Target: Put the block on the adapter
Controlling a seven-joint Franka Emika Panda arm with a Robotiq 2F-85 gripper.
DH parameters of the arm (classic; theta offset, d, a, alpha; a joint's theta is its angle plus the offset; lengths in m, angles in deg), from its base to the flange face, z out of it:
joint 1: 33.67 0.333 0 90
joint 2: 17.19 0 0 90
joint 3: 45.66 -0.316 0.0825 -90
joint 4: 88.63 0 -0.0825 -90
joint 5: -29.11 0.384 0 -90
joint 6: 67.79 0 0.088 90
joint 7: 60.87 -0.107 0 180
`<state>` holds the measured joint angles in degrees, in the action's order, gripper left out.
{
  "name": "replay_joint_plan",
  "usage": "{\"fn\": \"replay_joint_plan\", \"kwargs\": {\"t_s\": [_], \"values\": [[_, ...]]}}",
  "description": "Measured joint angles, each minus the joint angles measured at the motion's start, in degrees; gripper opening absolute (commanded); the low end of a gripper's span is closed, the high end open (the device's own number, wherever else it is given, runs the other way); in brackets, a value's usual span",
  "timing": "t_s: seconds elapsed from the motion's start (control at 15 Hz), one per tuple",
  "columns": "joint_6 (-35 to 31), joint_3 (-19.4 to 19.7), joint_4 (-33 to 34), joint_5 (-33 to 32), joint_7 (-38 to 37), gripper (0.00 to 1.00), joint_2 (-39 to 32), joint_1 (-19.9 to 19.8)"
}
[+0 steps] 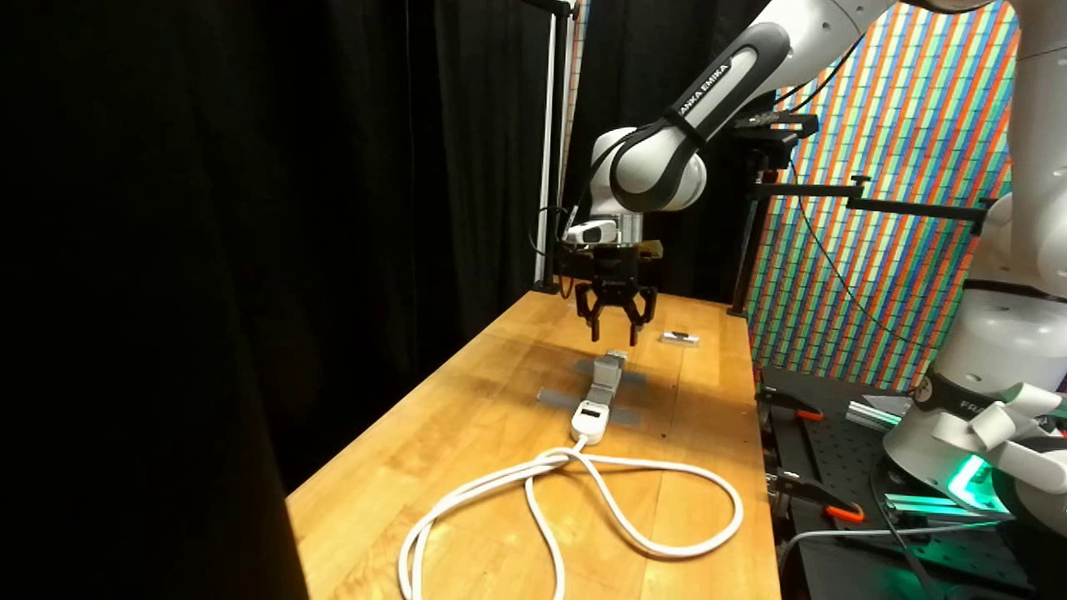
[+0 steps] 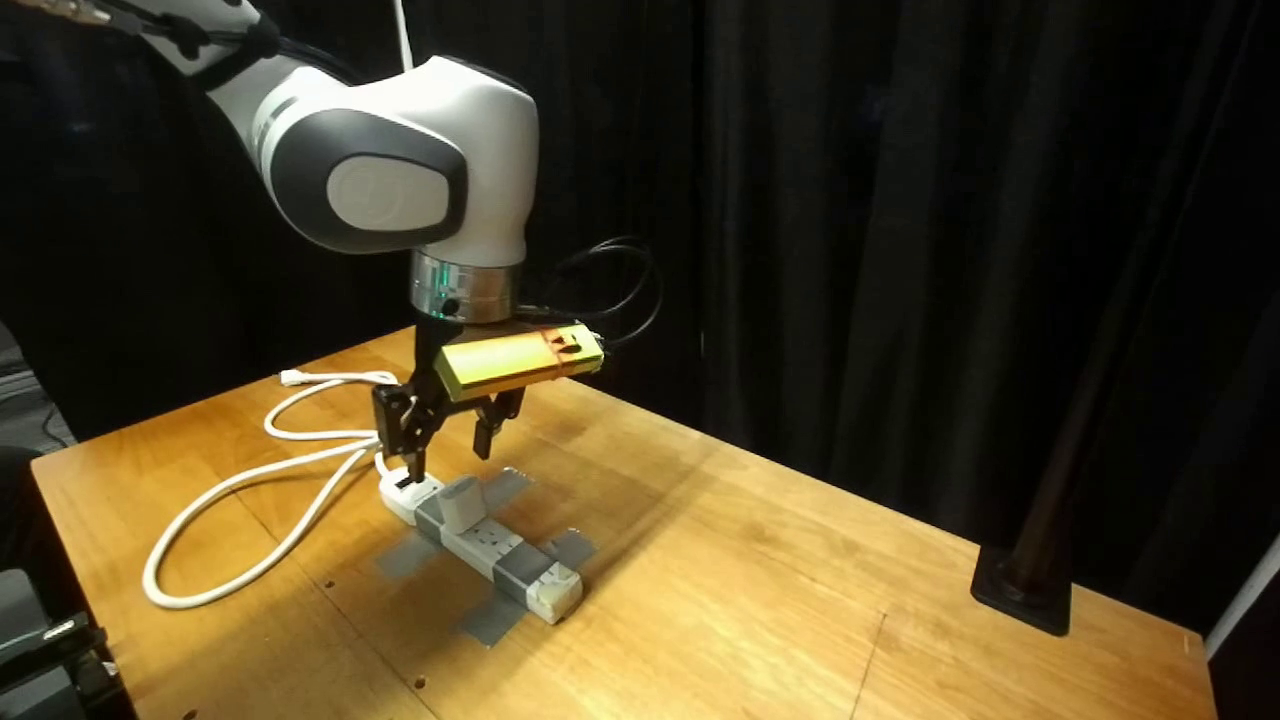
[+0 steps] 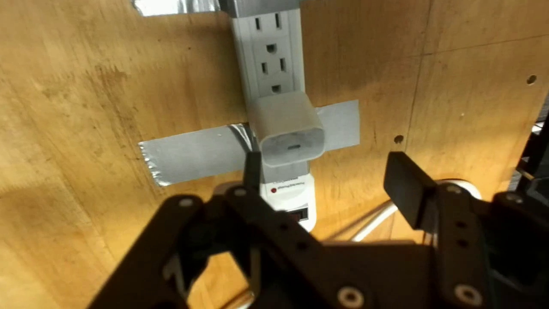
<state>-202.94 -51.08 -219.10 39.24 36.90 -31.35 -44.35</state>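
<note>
I count one arm (image 1: 718, 92), one end effector (image 1: 614, 337) with two fingers (image 3: 407, 189), one counter (image 1: 483, 433), one white power strip (image 3: 271, 58), one pale block (image 3: 286, 116), one looped white cable (image 1: 633, 461), two bands of grey tape (image 3: 195, 155). Two orange-tipped clamps (image 1: 813, 493) beside, and perhaps one small flat object (image 1: 679, 338), hard to make out.

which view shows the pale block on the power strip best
The wrist view: the block is largest there, and the slot in its end shows clearly. Both exterior views show it smaller, standing on the power strip, with the slot not discernible.
</note>
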Motion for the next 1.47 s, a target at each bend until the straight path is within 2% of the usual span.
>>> {"fn": "replay_joint_plan", "kwargs": {"t_s": [0.27, 0.4, 0.53, 0.67, 1.0, 1.47], "values": [[0.89, 0.0, -0.08, 0.01, 1.43, 0.11, -0.44, 0.62], [0.17, 0.0, -0.08, 0.01, 1.73, 0.02, -0.91, 1.07], [-2.09, 0.0, -0.09, 0.01, 1.73, 0.0, -1.56, 1.56], [-4.41, 0.0, -0.1, -0.04, 1.73, 0.05, -2.27, 1.91], [-11.31, 0.1, -0.46, -1.75, 0.7, 0.05, -4.26, 2.46], [-12.25, 0.73, -0.72, -6.48, -4.35, 0.05, -4.31, 2.73]]}}
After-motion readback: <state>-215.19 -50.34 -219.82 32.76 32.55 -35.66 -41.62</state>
